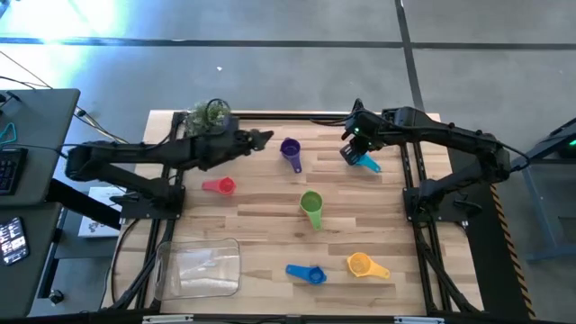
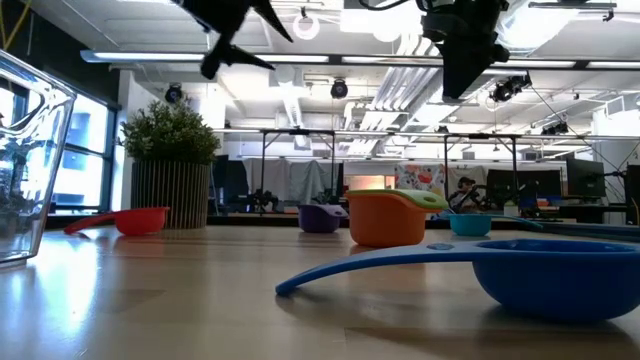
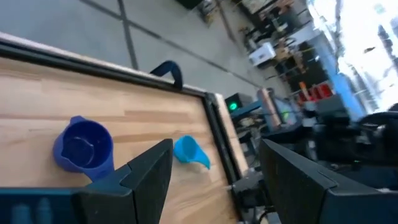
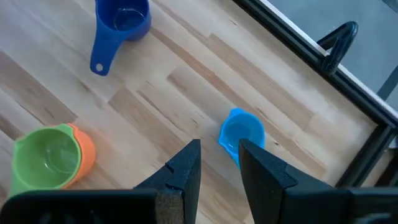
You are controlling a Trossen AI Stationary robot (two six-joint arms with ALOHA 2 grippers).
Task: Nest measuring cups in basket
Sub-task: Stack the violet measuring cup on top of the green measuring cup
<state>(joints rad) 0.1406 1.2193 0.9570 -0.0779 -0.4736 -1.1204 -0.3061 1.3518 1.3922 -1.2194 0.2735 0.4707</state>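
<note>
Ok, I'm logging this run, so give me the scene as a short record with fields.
basket: clear basket, near left corner, no cups inside
cups: purple, light blue, red, green nested in orange, blue, yellow, all on the table
left hand: open, raised beside purple cup
right hand: empty, above light blue cup

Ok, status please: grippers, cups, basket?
Left gripper open, near purple cup. Right gripper empty, above light blue cup. Basket empty.

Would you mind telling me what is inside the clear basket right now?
The basket appears empty; only the wooden table shows through its clear floor. None of the cups are in it.
</note>
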